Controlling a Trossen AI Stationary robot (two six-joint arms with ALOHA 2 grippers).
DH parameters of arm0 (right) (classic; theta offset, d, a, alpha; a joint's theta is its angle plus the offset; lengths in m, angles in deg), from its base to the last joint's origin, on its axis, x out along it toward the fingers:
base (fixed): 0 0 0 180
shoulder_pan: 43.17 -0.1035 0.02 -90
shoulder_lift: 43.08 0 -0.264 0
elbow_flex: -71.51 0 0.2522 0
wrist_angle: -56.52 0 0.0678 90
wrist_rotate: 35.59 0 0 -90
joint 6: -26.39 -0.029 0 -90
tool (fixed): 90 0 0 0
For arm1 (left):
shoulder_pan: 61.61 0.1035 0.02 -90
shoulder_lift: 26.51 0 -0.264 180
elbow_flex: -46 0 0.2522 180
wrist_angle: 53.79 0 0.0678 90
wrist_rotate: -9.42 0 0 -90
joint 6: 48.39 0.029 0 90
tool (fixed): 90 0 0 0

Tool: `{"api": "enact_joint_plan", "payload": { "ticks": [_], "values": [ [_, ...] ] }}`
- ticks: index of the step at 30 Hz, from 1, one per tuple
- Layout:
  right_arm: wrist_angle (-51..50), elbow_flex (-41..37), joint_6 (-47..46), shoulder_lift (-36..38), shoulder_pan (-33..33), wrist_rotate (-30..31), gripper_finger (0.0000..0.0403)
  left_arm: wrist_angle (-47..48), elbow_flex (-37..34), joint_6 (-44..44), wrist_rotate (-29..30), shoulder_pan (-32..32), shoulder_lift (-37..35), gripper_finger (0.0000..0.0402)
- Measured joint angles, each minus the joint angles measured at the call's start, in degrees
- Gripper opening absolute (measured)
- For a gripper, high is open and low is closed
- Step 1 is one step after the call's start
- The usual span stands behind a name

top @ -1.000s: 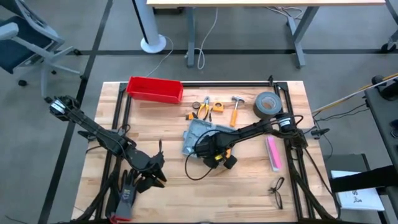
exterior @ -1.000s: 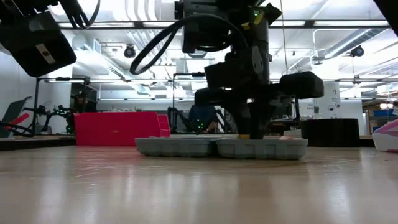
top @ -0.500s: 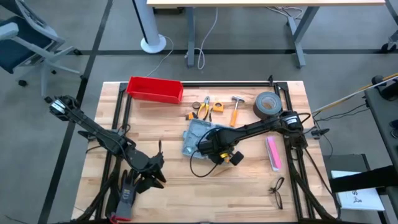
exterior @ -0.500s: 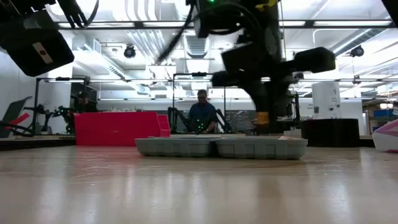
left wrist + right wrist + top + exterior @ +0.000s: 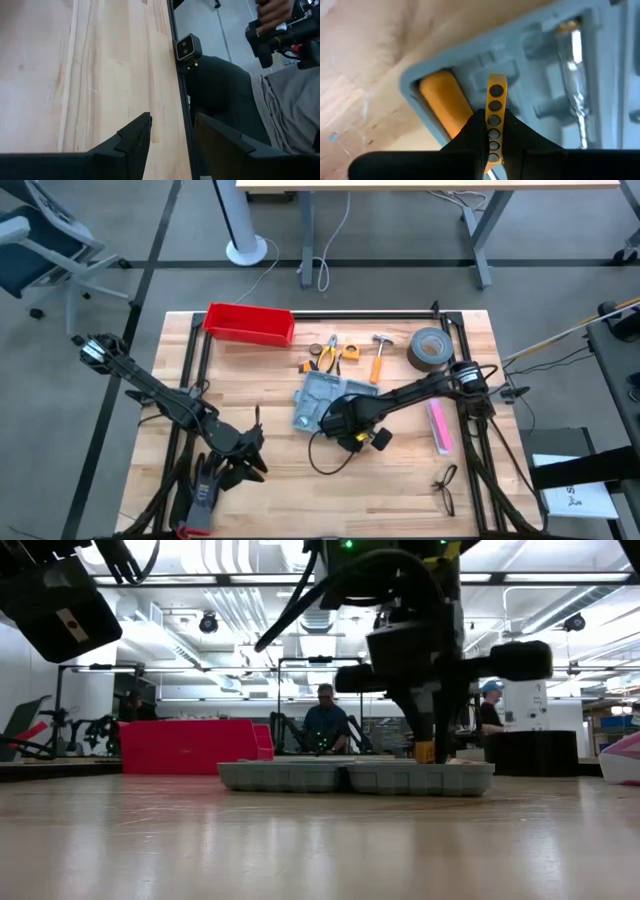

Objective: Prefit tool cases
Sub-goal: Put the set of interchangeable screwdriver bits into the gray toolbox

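Right hand (image 5: 490, 145) pinches a flat yellow perforated strip (image 5: 495, 107) over the grey moulded case (image 5: 322, 401); left hand (image 5: 172, 135) parted, empty.

Red bin (image 5: 249, 323), tape roll (image 5: 430, 348), hammer (image 5: 379, 356), glasses (image 5: 446, 488) on table (image 5: 400, 480).

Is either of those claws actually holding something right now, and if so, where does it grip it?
The right claw pinches a thin yellow strip with round dots by its near end, above the open tool case. The left claw holds nothing.

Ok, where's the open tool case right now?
In the high view the tool case lies open mid-table, just below the pliers and hammer, with the right end effector at its lower edge.
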Motion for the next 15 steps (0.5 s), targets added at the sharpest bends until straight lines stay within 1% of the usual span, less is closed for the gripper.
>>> {"api": "enact_joint_plan", "payload": {
  "ticks": [6, 15],
  "values": [
    [4.4, -0.9, 4.0, 0.0, -0.6, 3.0, 0.0017, 0.0, 0.0, -0.1, 0.0, 0.0, 0.0, 0.0162],
    [5.4, -3.2, 3.5, 0.0, -0.7, 2.6, 0.0017, 0.0, 0.0, -0.5, 0.1, 0.0, 0.0, 0.0162]
  ]
}}
